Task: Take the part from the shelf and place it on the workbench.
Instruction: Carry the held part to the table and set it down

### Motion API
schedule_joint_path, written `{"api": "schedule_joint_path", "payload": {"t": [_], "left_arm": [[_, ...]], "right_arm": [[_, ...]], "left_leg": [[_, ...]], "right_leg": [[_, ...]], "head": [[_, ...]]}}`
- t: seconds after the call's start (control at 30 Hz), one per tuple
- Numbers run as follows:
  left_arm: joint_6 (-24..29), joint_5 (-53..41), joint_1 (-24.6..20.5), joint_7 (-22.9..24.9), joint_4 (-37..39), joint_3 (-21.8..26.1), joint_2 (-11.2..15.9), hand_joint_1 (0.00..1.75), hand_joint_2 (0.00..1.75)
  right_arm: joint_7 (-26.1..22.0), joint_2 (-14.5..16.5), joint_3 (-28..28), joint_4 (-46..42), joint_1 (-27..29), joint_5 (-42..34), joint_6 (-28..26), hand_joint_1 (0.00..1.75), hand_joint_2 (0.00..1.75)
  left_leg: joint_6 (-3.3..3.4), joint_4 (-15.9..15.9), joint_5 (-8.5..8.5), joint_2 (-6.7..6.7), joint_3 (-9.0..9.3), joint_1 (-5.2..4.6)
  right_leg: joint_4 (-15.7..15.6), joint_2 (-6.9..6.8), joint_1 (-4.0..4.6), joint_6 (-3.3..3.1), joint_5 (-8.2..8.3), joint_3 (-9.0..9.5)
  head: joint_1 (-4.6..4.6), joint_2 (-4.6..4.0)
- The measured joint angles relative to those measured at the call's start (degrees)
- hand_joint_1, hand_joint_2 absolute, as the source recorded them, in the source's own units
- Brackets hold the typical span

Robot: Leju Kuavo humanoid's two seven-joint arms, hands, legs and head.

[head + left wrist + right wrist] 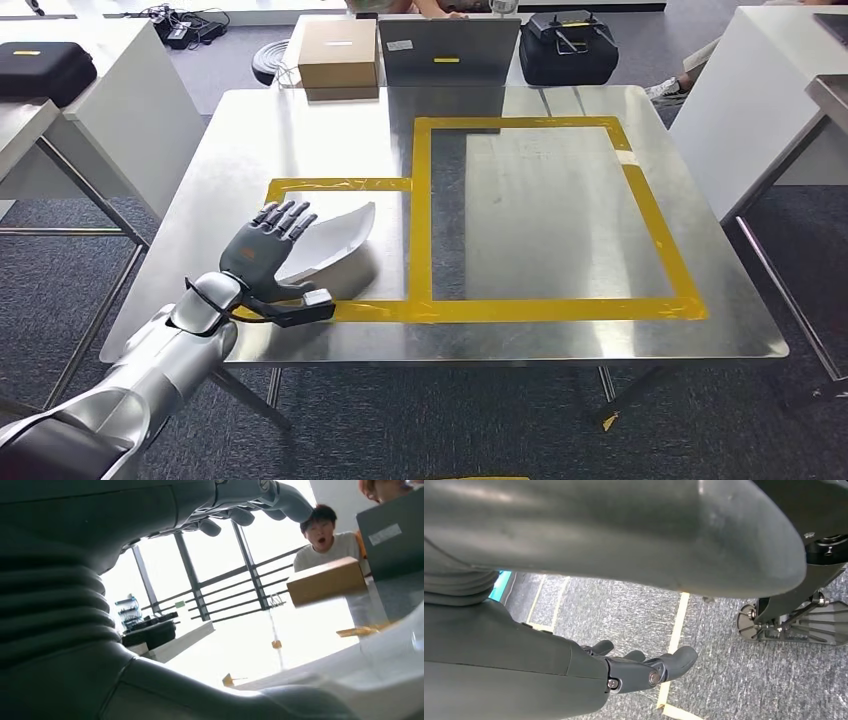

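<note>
The part (335, 240) is a white curved shell lying on the steel workbench (560, 335), inside the small yellow-taped area at the left. My left hand (262, 250) reaches over its near-left end, fingers (285, 215) stretched out beside it and the thumb along its near edge. In the left wrist view the fingers (240, 515) stand well apart from the thumb, and the white part (380, 670) lies beside the thumb without being squeezed. My right hand (634, 670) hangs over the grey floor, fingers loosely extended, holding nothing.
Yellow tape (540, 310) marks a large rectangle on the workbench's right half. At the far edge stand a cardboard box (338, 52), a grey case (448, 50) and a black bag (567, 48). White tables flank both sides. A person (325, 540) sits behind the box.
</note>
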Motion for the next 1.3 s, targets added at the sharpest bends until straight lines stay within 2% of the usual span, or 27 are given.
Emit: {"api": "schedule_joint_path", "payload": {"t": [0.27,0.5,0.6,0.77,0.93,1.13,1.3], "left_arm": [[1.8,4.9,-8.3,-0.5,-1.1,3.5,0.2,0.0,0.0],[3.5,5.8,-9.8,-1.0,-1.8,4.6,0.2,0.0,0.0],[6.0,8.4,-11.7,-2.4,-2.6,5.8,-0.2,0.0,0.0],[7.1,14.0,-16.5,-6.8,-5.3,9.4,-1.3,0.0,0.0],[9.7,16.5,-17.3,-8.9,-8.5,11.6,-1.8,0.0,0.0],[9.6,18.2,-17.4,-11.4,-10.0,12.3,-2.3,0.0,0.0],[9.2,18.2,-17.5,-11.6,-10.5,12.3,-3.2,0.0,0.0]], "right_arm": [[0.0,0.1,-0.4,0.0,0.0,0.0,-0.8,0.0,0.0],[-0.1,0.1,-1.0,0.0,0.0,-0.1,-0.8,0.0,0.0],[-0.2,0.2,-1.3,0.0,0.0,-0.4,-0.9,0.0,0.0],[-0.4,0.3,-2.1,0.0,-0.1,-1.0,-1.0,0.0,0.0],[-0.1,0.4,-2.5,0.0,-0.1,-0.7,-1.0,0.0,0.0],[-0.2,0.4,-2.9,0.0,-0.1,-0.7,-1.1,0.0,0.0],[0.1,0.4,-3.5,0.0,-0.3,-1.2,-1.6,0.0,0.0]], "left_leg": [[-0.02,0.0,0.02,-0.02,0.01,0.0],[-0.02,0.1,0.02,-0.02,0.03,0.0],[-0.02,0.1,0.03,-0.04,0.0,0.0],[-0.01,0.1,0.02,-0.05,-0.01,0.0],[0.1,0.2,-0.06,-0.04,-0.02,-0.12],[0.42,0.6,-0.21,-0.04,-0.2,-0.21],[1.22,0.6,0.03,0.01,-0.34,-0.18]], "right_leg": [[0.0,-0.01,0.0,0.05,0.04,0.03],[0.0,0.0,0.01,0.05,0.04,0.04],[0.0,-0.03,0.03,0.05,0.04,0.03],[0.0,-0.03,0.0,0.06,0.05,0.05],[0.0,-0.03,-0.12,0.17,0.11,0.05],[0.0,-0.03,-0.19,0.46,0.19,0.05],[-0.1,-0.05,-0.37,1.2,0.34,0.05]], "head": [[-0.01,0.0],[0.0,0.0],[-0.01,0.0],[0.0,0.0],[-0.02,0.0],[-0.02,0.0],[-0.01,0.0]]}}
